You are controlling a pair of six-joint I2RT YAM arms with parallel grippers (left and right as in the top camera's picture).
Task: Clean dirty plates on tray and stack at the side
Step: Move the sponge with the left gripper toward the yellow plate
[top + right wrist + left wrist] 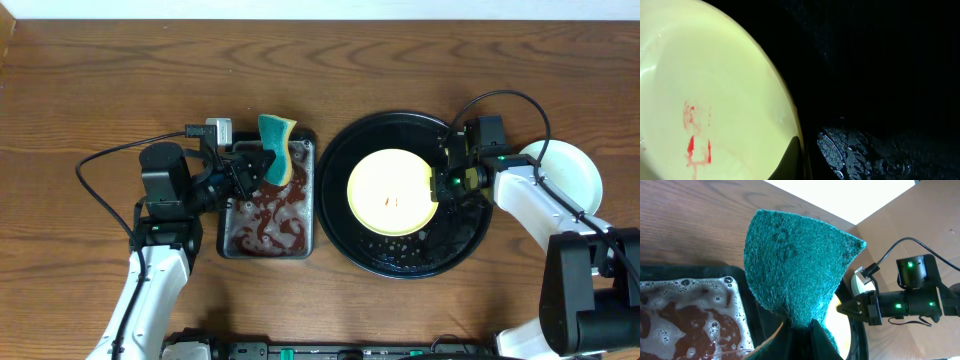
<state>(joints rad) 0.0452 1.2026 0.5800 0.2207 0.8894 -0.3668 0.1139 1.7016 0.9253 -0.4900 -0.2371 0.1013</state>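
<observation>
Sponge (277, 148), gripped upright in the left pincer (262, 168) over the pan (228, 240), lies toward the worktop's left edge from the yellow plate (390, 192). The plate sits centred in the tray (400, 258), and the right pincer (437, 187) is closed on its right rim.

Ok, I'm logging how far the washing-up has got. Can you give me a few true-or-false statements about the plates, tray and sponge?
1. The left gripper holds the sponge. True.
2. The yellow plate is clean. False: red smears show on it.
3. The yellow plate lies on the black tray. True.
4. Three plates lie on the tray. False: only the yellow one does; a pale plate sits beside the tray, to the right in the overhead view.
5. The metal pan is dry. False: it holds brown foamy liquid.
</observation>
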